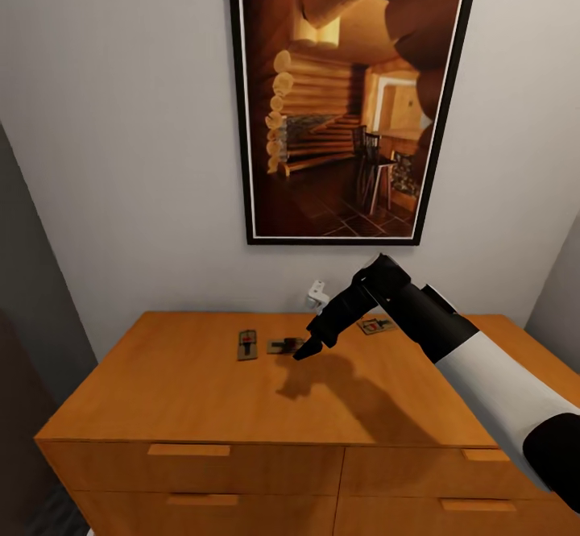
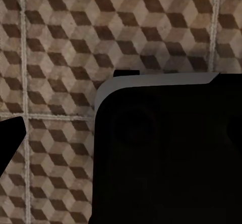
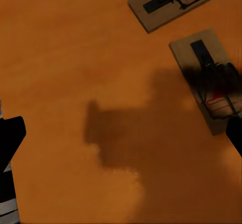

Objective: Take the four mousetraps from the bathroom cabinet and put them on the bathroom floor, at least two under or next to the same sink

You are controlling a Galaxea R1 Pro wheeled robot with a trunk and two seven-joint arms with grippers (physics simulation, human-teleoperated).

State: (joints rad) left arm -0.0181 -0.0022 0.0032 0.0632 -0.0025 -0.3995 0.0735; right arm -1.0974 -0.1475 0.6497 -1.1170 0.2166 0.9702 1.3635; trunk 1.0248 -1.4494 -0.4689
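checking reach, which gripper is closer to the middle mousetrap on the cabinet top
Right. The right gripper hangs just above the middle mousetrap on the cabinet. The left gripper is down over the tiled floor, away from it.

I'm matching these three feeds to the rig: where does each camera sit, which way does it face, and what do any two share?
Head view: on the robot's head, facing forward and down at the cabinet, three mousetraps and a framed picture; the right arm and right tool show.
Left wrist view: on the left arm, facing down at the bathroom floor; a dark robot part fills the lower right.
Right wrist view: on the right arm, facing down at the cabinet top; dark fingertips at the edges.
Shared: head and right wrist both show the two left mousetraps.
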